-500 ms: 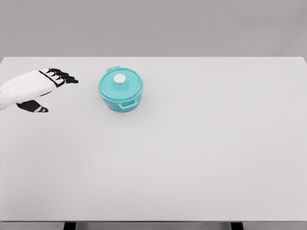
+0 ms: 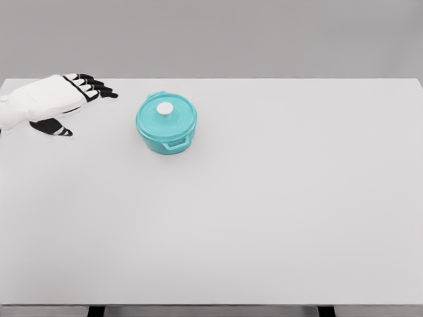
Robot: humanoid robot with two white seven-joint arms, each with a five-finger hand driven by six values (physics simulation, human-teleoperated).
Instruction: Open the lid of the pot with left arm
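White table (image 2: 277, 218) carries a teal pot (image 2: 166, 123) near its far edge, left of the middle, lid (image 2: 165, 113) seated with a white knob (image 2: 164, 109) on top. Left hand (image 2: 56, 99) hovers near the far left corner, well apart from the pot, fingers (image 2: 99, 89) spread and empty, pointed potward, likely staged for reaching the knob. No writing shows anywhere.

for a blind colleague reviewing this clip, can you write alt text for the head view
A small teal pot with its lid on and a white knob on top sits on a white table, left of centre and towards the far edge. The robot's left hand, white with black fingers spread open, reaches in from the left edge, apart from the pot.
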